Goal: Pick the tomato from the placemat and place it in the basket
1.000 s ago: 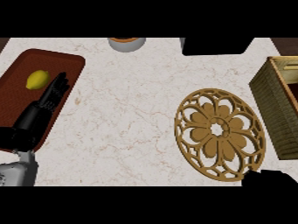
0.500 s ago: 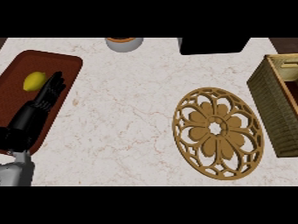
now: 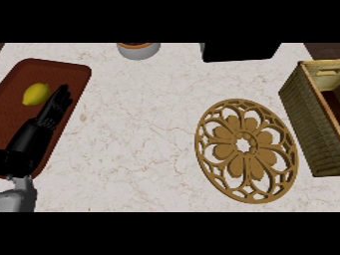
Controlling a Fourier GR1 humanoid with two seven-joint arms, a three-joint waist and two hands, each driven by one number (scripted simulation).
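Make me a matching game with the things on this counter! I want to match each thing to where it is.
Things:
1. yellow fruit
2. wicker basket
3. round wooden placemat
4. left hand

Places:
A. at the right edge of the counter
B. on the counter between the tray and the basket
C. at the far end of the red-brown tray
D. stretched over the tray, fingers straight, just right of the fruit

Pairs: 1-C, 2-A, 3-B, 4-D
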